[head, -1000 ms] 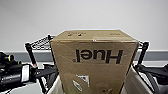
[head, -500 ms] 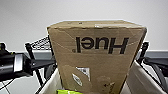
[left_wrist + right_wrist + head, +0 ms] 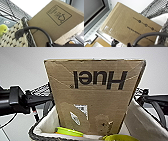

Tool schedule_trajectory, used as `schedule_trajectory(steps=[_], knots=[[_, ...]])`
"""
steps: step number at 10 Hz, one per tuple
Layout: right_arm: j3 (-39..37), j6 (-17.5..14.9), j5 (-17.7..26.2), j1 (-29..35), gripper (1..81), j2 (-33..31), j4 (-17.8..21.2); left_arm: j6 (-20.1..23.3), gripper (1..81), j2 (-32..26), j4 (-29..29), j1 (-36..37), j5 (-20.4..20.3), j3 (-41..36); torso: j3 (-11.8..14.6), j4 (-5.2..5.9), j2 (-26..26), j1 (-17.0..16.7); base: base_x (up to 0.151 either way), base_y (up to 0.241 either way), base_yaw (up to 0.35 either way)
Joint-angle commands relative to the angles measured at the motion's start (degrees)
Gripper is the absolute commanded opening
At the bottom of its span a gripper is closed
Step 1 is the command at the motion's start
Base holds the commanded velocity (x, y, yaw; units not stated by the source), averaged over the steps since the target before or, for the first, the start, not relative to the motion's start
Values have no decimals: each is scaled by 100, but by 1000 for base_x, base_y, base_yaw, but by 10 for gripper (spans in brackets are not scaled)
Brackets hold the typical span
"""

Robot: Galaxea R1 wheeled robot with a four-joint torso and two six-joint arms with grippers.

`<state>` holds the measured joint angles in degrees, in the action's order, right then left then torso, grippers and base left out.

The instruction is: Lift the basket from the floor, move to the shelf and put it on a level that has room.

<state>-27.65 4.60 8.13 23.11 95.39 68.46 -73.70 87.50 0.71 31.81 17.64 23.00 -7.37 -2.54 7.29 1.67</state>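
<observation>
The cream woven basket [image 3: 47,124] with its dark braided rim hangs in the air between my two arms, level with the shelf's top wire level [image 3: 41,89]. A brown "Huel" box [image 3: 95,97] stands in it and hides most of the shelf. My left gripper [image 3: 47,100] is shut on the basket's black loop handle [image 3: 37,29]. On the other side, my right gripper [image 3: 140,99] is shut on the second handle [image 3: 149,35]. The floor is hidden.
Yellow-green lids [image 3: 68,132] lie in the basket in front of the box. A white wall rises behind the shelf. In the right wrist view a grey window frame [image 3: 95,13] and brown cartons [image 3: 100,42] show past the box.
The box and basket now loom larger and closer in the head view, and the shelf's wire grid sits behind them. Both arms keep their hold.
</observation>
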Motion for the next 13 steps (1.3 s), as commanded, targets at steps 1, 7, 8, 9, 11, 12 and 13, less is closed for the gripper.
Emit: schedule_trajectory(steps=[1, 7, 8, 9, 11, 12, 13], knots=[[-398, -82, 145, 899, 10, 220, 264, -83, 10, 356, 228, 963, -208, 442, 0, 0, 0, 0, 0, 0, 0], [-1056, 207, 416, 1594, 10, 694, 449, -83, 10, 795, 535, 1446, -200, 1012, 0, 0, 0, 0, 0, 0, 0], [-1241, 313, 548, 1778, 10, 790, 440, -83, 10, 909, 614, 1604, -200, 1126, 0, 0, 0, 2, 0, 0, 0], [-1373, 428, 619, 1971, 10, 870, 448, -83, 10, 1006, 720, 1762, -191, 1241, 0, 0, 0, 2, 0, 0, 0], [-1602, 621, 742, 2280, 10, 1029, 440, -83, 10, 1112, 878, 2026, -6, 1400, 0, 0, 0, 0, 0, 0, 0], [-1725, 630, 804, 2332, 10, 1090, 440, -83, 10, 1147, 905, 2071, -6, 1496, 0, 0, 0, 2, 0, 0, 0], [-1831, 648, 839, 2333, 10, 1143, 431, -83, 10, 1191, 905, 2071, 3, 1576, 0, 0, 0, 2, 0, 0, 0]])
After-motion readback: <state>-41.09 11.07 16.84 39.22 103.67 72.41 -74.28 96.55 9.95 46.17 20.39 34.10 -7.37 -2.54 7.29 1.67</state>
